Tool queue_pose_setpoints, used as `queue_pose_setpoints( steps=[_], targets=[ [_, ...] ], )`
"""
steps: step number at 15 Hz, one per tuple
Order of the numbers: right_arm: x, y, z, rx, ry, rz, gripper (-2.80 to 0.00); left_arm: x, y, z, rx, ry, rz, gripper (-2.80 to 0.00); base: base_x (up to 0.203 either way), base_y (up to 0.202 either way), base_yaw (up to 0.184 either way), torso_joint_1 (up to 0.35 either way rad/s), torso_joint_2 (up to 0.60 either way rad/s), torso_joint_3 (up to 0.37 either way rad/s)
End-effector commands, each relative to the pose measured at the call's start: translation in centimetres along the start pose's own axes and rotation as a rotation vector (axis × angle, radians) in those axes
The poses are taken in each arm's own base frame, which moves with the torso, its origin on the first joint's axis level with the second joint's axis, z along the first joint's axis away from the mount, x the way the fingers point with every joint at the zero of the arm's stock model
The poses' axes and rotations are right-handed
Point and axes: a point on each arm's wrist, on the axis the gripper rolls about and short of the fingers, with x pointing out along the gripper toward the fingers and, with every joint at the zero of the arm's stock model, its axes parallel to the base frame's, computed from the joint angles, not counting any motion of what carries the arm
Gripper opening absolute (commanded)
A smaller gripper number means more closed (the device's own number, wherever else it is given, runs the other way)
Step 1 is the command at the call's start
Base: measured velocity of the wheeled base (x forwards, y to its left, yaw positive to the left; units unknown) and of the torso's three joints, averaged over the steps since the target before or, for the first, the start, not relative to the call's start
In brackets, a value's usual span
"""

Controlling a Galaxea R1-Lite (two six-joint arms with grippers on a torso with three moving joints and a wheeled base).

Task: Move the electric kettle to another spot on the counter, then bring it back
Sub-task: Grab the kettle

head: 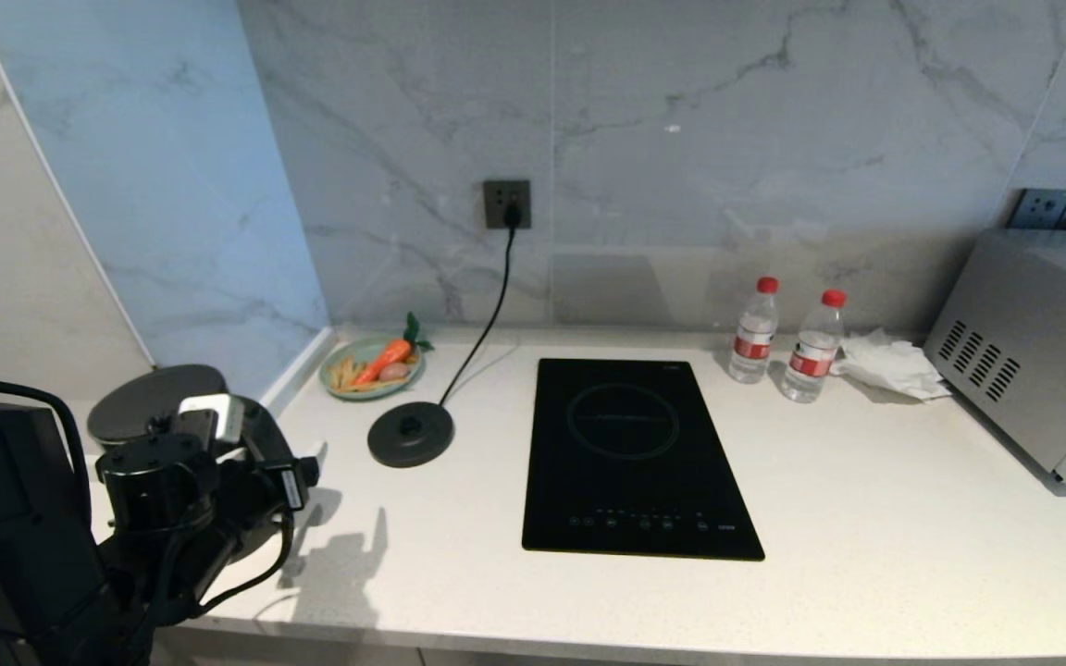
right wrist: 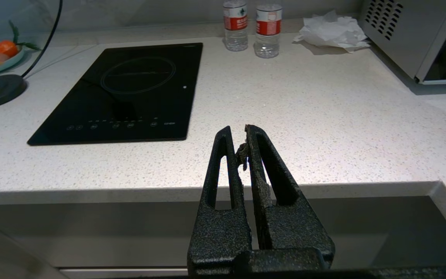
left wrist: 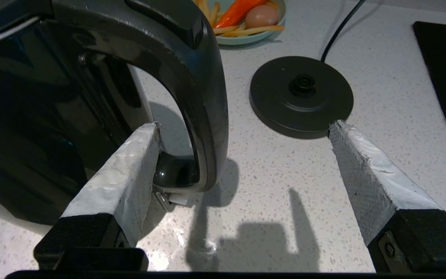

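The kettle (head: 158, 402) stands upright on the counter (head: 866, 518) at its far left end, near the corner of the marble wall, well apart from its power base (head: 410, 434). In the head view only the flat round lid and part of the black body show; the left arm's wrist covers the rest. The left gripper (left wrist: 242, 128) is level with the lower part of the loop handle (left wrist: 203, 97), pointing along the counter toward the base. Its jaws stand wide apart and hold nothing: one taped finger (left wrist: 130, 170) lies between the kettle body and the handle, close to the handle's lower root, and the other finger (left wrist: 366, 170) is out over bare counter, its tip in line with the rim of the base. The handle sits between the two fingers, nearer the first; whether that finger touches it cannot be told. The base lies flat with its cord (head: 487, 314) running up to a wall socket (head: 506, 203). Behind it is a plate (head: 340, 381) of vegetables; to its right is the hob (head: 635, 458), then two bottles (head: 783, 342), a crumpled tissue (head: 889, 365) and a microwave (head: 1033, 370). The right gripper (right wrist: 244, 149) is parked high before the counter's front edge, pointing at the counter, its jaws closed together on nothing.
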Motion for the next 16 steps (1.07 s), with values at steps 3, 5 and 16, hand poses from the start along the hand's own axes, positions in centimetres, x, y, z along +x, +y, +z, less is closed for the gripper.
queue_pose_setpoints(
  steps=[3,5,16],
  targets=[
    [0.0,0.0,0.0,0.000,0.001,0.000,-2.80,0.5,1.0,0.1,0.003,-0.008,0.034,0.00,0.000,0.000,0.000,0.000,0.00,0.000],
    [0.0,0.0,0.0,0.000,0.002,0.000,-2.80,0.9,0.8,0.5,0.001,-0.030,0.028,0.00,0.000,0.000,0.000,0.000,0.00,0.000],
    [0.0,0.0,0.0,0.000,0.001,0.000,-2.80,5.4,-0.4,-0.3,-0.011,-0.073,0.062,0.00,0.000,0.000,0.000,0.000,0.00,0.000]
  ],
)
